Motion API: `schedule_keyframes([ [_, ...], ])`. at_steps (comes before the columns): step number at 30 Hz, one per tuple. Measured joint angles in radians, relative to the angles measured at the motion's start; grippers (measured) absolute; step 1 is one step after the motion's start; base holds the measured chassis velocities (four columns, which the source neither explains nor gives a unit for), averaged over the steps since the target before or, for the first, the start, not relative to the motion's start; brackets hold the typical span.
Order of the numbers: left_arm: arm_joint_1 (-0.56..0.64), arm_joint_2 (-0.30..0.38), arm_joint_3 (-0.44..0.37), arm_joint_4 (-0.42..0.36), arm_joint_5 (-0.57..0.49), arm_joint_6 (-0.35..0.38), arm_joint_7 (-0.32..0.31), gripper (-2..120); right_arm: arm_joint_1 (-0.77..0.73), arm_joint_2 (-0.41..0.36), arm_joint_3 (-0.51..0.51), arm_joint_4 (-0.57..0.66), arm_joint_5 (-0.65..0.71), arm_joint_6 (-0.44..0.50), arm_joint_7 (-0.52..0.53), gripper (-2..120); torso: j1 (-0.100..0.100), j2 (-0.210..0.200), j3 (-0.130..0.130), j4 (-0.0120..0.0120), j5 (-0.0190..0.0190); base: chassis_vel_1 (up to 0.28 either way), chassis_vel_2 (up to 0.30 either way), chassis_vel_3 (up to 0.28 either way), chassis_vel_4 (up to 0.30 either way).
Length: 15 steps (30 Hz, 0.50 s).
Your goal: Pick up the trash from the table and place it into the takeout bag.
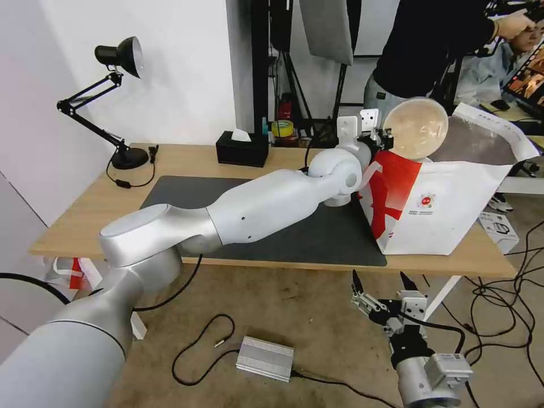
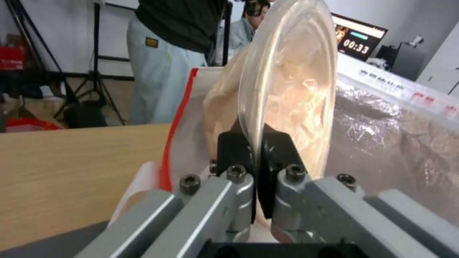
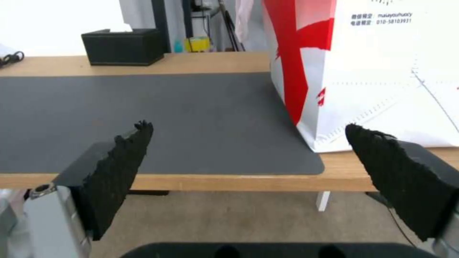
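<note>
At upper right, a bowl [image 1: 417, 128] is pinched by its rim in the left gripper [image 1: 383, 137], tilted over the takeout bag [image 1: 447, 209] for dropping in, while the right gripper [image 1: 378, 280] is held wide open at the lower right.

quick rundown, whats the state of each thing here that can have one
left gripper: shut on the bowl's rim, raised over the bag's mouth
clear plastic bowl: held on edge, tilted, above the bag
takeout bag: open, upright on the table, partly on the grey mat
right gripper: open, idle below the table's front edge
tissue box: a tissue sticking up
desk lamp: looks off
</note>
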Motion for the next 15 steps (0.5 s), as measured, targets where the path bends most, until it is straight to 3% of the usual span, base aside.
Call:
schedule_keyframes([
  [15,0.007,0.000,0.012,0.009,0.024,-0.001,0.004,0,0.000,0.000,0.000,0.000,0.000,0.000,0.000,100,0.000,0.000,0.000,-0.0001,0.0000,0.000,0.000,0.000,0.000],
])
